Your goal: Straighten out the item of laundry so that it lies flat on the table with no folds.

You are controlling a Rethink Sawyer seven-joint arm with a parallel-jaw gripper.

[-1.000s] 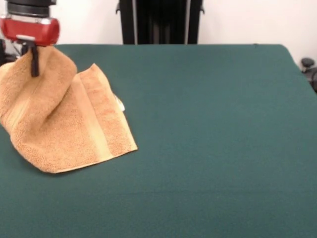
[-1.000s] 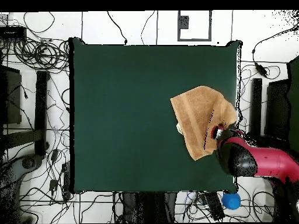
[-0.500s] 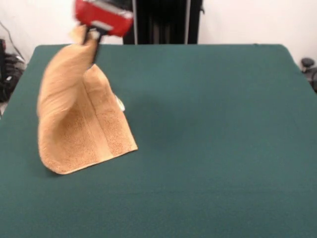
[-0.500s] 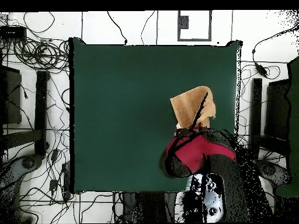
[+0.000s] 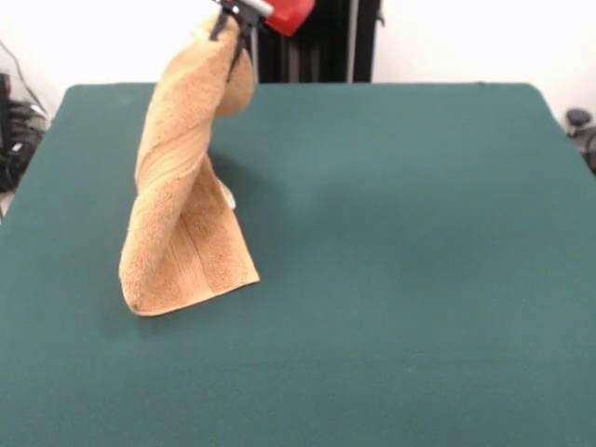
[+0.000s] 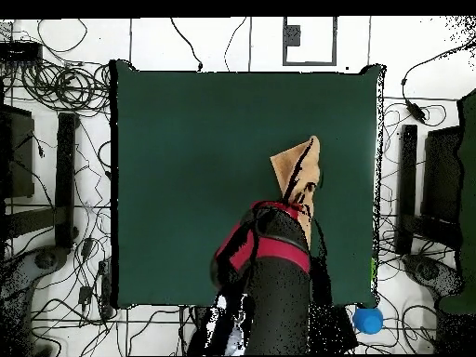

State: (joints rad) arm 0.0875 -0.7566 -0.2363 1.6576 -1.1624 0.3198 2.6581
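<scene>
The orange-tan towel (image 5: pixel 182 200) hangs twisted from my gripper (image 5: pixel 237 20) at the top of the front view. Its lower end still rests on the dark green table (image 5: pixel 400 261), with the woven border band near the bottom corner. The gripper is shut on the towel's upper corner and holds it high above the table. In the overhead view the towel (image 6: pixel 297 172) shows as a narrow upright strip. The red and black gripper (image 6: pixel 265 256) covers its near part there. The white care label is barely seen beside the fold.
The robot's black pedestal (image 5: pixel 307 42) stands behind the table's far edge. Cables and stands (image 6: pixel 56 167) lie on the floor around the table in the overhead view. A blue ball (image 6: pixel 368 320) sits off the table's corner near the robot's base.
My gripper has swung from the table's left edge towards the middle and risen, dragging the held corner along. The towel has been pulled up from a draped heap into a tall twisted column.
</scene>
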